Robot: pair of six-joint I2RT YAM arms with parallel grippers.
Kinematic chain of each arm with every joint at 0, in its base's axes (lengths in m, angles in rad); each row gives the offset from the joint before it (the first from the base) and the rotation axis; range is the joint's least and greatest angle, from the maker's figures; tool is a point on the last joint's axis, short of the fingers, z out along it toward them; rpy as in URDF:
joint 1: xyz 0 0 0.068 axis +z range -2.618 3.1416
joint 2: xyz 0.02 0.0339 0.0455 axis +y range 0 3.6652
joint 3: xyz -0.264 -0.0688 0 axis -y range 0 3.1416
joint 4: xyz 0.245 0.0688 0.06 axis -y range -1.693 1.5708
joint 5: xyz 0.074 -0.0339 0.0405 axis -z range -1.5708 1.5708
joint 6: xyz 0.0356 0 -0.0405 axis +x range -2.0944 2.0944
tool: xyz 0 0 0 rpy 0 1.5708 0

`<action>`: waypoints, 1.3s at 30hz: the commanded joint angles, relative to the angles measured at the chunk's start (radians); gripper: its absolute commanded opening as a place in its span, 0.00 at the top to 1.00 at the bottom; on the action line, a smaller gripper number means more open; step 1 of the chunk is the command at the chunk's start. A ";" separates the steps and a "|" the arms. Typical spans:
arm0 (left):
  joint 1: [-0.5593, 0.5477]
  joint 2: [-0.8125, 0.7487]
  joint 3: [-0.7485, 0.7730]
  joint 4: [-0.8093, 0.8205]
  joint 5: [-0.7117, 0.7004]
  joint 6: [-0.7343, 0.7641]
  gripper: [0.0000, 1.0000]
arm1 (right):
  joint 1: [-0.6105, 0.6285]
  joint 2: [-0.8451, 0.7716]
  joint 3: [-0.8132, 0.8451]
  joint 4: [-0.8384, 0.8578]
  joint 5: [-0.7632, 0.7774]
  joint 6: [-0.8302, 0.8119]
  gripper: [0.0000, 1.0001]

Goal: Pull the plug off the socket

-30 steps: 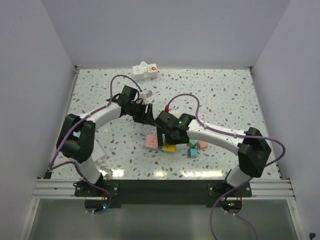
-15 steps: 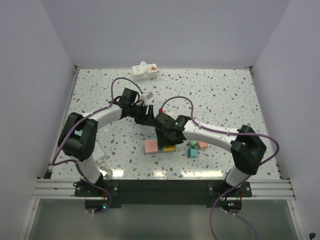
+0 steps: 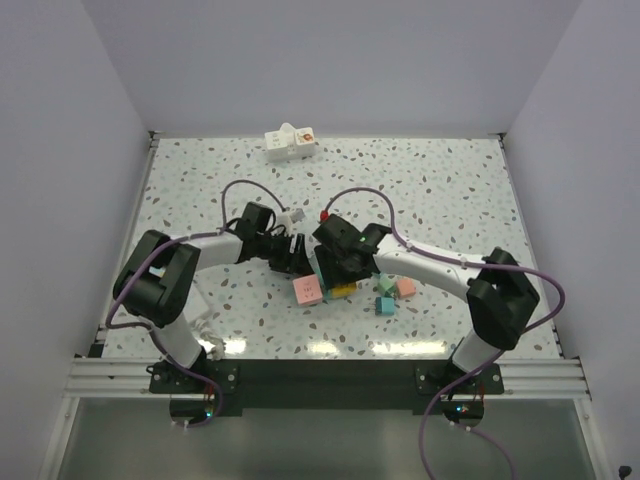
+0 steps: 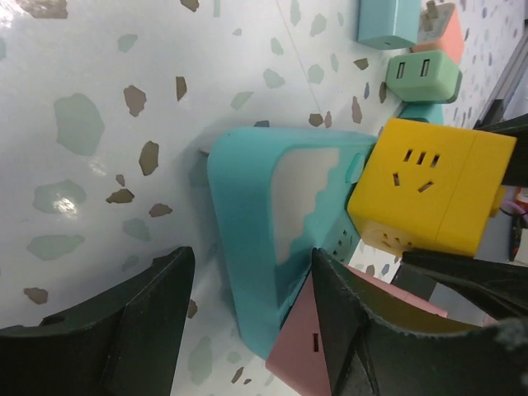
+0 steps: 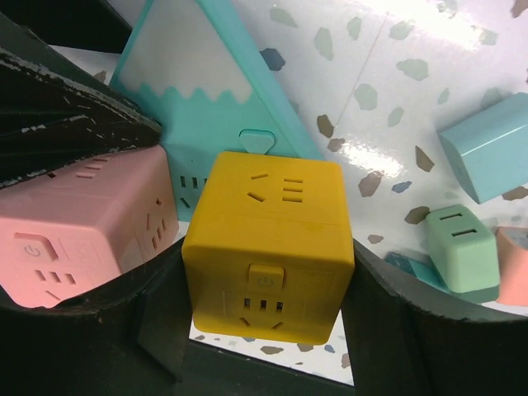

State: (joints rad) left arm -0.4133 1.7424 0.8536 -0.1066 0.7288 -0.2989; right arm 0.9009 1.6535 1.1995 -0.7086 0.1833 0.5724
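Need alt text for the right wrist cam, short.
The right gripper clamps a yellow cube socket between its fingers. A pink cube sits at frame left, a teal triangular base behind, and a mint plug at right on the speckled table.

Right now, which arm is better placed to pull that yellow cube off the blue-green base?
The right. The right claw sits around the yellow cube, touching both sides, ready to pull. The left claw straddles the blue-green base, better suited to holding it down.

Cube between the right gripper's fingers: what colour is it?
Yellow plastic cube; right wrist view shows it best.
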 commanded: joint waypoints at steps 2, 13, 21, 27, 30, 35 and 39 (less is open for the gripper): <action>-0.015 -0.056 -0.145 0.323 0.032 -0.158 0.34 | -0.008 -0.058 0.000 0.110 -0.071 0.000 1.00; -0.131 -0.009 -0.226 0.648 0.089 -0.410 0.44 | -0.010 -0.055 -0.006 0.179 -0.082 0.053 1.00; -0.127 -0.027 -0.257 0.657 0.048 -0.418 1.00 | -0.020 -0.044 0.023 0.175 -0.090 0.057 1.00; -0.090 -0.047 -0.260 0.521 -0.125 -0.361 1.00 | -0.043 -0.145 0.070 0.063 -0.091 0.061 1.00; -0.049 -0.058 -0.261 0.461 -0.196 -0.321 1.00 | -0.059 -0.208 0.094 -0.012 -0.090 0.063 1.00; 0.007 -0.037 -0.248 0.421 -0.206 -0.270 1.00 | -0.099 -0.232 0.113 -0.098 -0.142 0.047 1.00; 0.010 -0.024 -0.235 0.420 -0.204 -0.270 1.00 | -0.125 -0.224 0.146 -0.144 -0.165 0.012 1.00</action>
State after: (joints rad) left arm -0.4431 1.6657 0.6456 0.4587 0.7143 -0.6983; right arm 0.8104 1.5322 1.2335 -0.7940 0.0704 0.5800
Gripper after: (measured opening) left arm 0.521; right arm 0.641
